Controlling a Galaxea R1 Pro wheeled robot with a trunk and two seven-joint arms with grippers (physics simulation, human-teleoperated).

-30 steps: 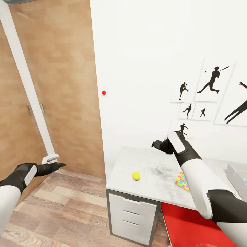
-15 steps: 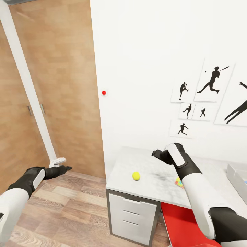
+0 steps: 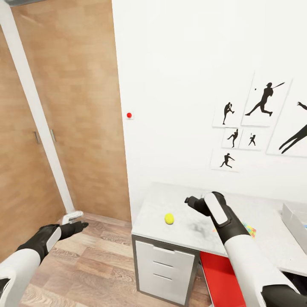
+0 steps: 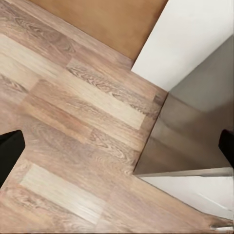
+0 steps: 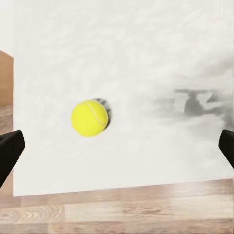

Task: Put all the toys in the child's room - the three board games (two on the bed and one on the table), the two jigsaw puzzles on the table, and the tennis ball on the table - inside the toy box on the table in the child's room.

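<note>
Right arm is bent at the elbow and reaches forward over the table (image 3: 179,204). The right gripper (image 3: 190,200) hovers above the desktop with jaws spread wide and empty. The tennis ball (image 3: 169,218) rests on the table near its front edge, just beside the gripper. Left arm extends low over the wood floor (image 3: 85,264); the left gripper (image 3: 81,224) has jaws apart, holding nothing.

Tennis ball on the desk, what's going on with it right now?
Nothing holds it. The tennis ball sits loose on the table near its front edge. The right tool hovers over the table a little beyond the ball, open and empty; in the right wrist view the ball lies between its spread fingertips. The left tool hangs open over the wood floor. The toy box is at the table's far right.
</note>
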